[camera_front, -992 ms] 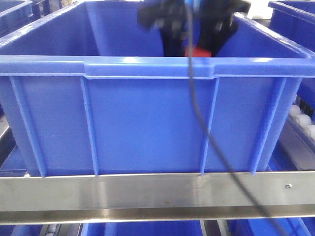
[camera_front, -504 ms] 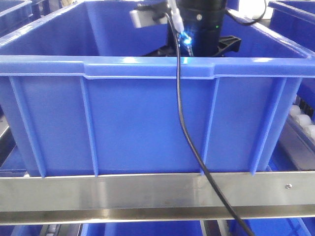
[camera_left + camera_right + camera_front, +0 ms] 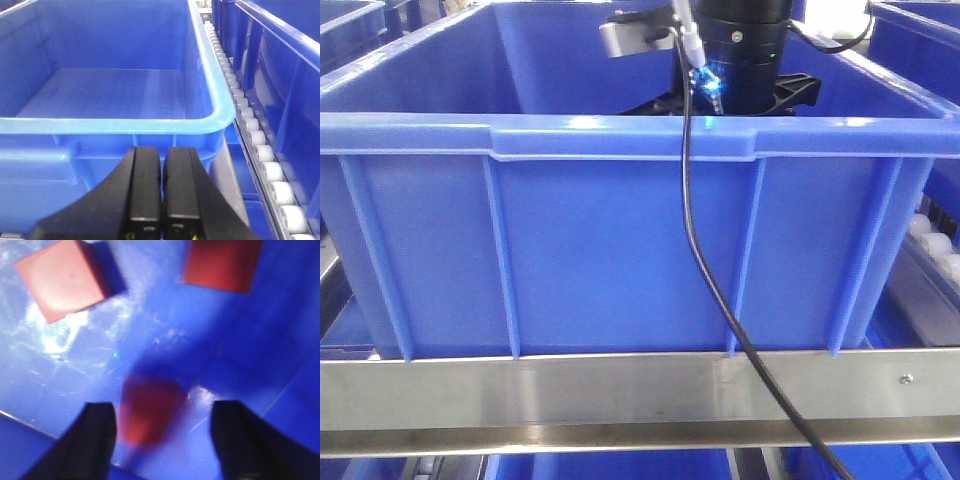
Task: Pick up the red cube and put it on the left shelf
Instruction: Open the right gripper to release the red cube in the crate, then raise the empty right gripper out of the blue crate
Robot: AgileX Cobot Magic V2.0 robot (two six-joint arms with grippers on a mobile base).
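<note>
Three red cubes lie on the floor of a blue bin (image 3: pixel 280 365) in the right wrist view. One red cube (image 3: pixel 62 280) is at the upper left and another (image 3: pixel 222 262) at the upper right. A third, blurred red cube (image 3: pixel 147 410) sits between the spread fingers of my right gripper (image 3: pixel 165 412), which is open and not touching it. From the front, the right arm's wrist (image 3: pixel 745 50) dips into the large blue bin (image 3: pixel 620 250), whose front wall hides gripper and cubes. My left gripper (image 3: pixel 162 160) is shut on nothing. I cannot tell which shelf is the left shelf.
An empty blue bin (image 3: pixel 120 125) stands just beyond the left gripper, with a roller track (image 3: pixel 255 145) and another blue bin (image 3: pixel 285 60) to its right. A black cable (image 3: pixel 705 260) hangs over the large bin's front wall. A steel shelf rail (image 3: pixel 620 395) runs below it.
A second ago something red showed at the right gripper above the bin rim. The arm has since turned downward into the bin, and the red is now hidden in the front view.
</note>
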